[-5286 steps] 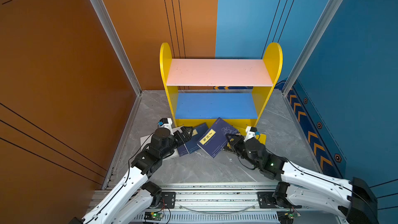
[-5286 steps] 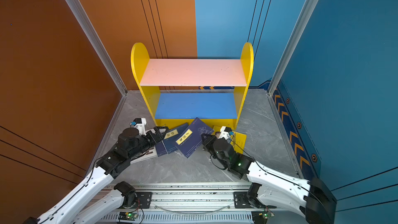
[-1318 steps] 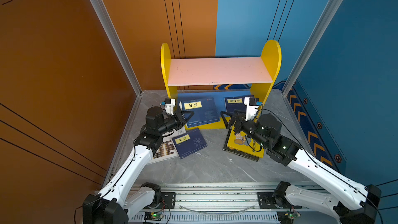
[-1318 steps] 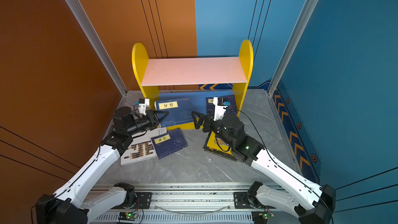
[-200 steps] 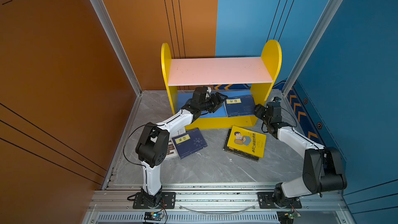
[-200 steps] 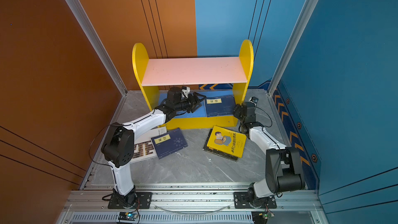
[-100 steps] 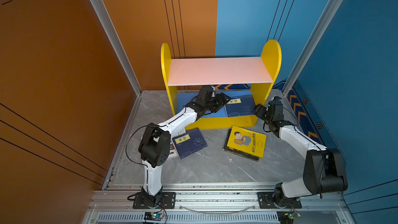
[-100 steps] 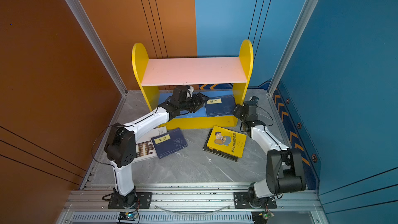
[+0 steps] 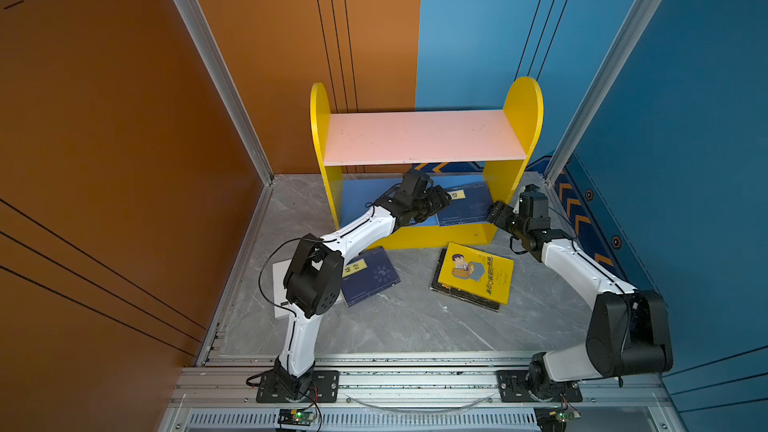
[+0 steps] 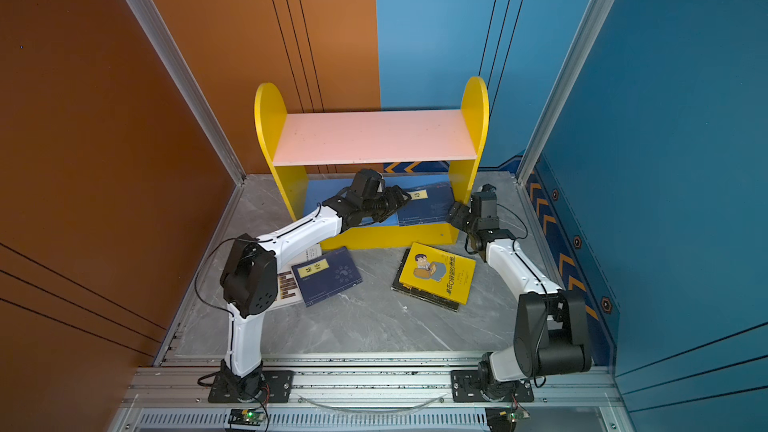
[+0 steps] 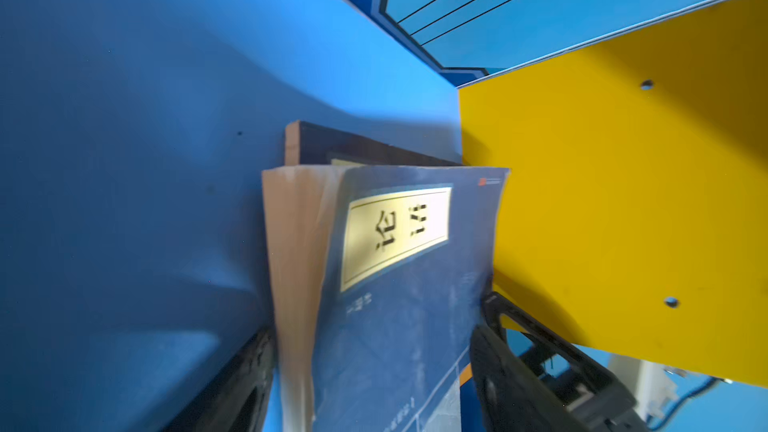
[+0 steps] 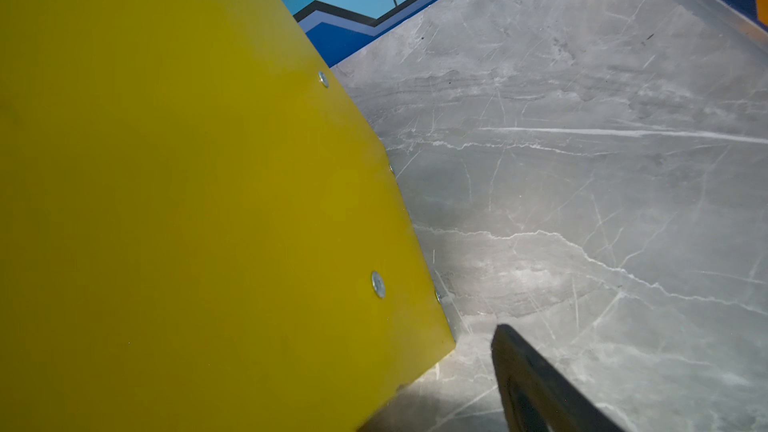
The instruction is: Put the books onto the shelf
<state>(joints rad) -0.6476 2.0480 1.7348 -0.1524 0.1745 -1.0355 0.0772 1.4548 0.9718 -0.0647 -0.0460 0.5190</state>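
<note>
Here the shelf (image 9: 424, 139) stands at the back of the grey bench (image 9: 415, 326). The left pincer (image 9: 441, 200) reaches in under its pink top, over the blue lower board (image 9: 355, 197). In the left wrist view its fingers (image 11: 494, 367) are spread wide with the shelved navy book (image 11: 415, 305) between them, each one right against it; whether they press it I cannot tell. That book carries a yellow title label (image 11: 395, 230). It lies at the right end of the lower board, beside the right side panel (image 9: 505, 176), partly covering a second dark book (image 11: 353, 145).

The right pincer (image 9: 496, 213) sits low outside the shelf, at the front edge of that panel. Its jaws are wide, and the one finger (image 12: 540, 376) in sight stands clear of the panel's yellow face.

Four books lie on the bench in front. On the left, a loose navy book (image 9: 370, 278) lies partly over a white book (image 10: 286, 288). On the right, a yellow cartoon-man book (image 9: 478, 272) lies on a black book (image 9: 465, 297).
</note>
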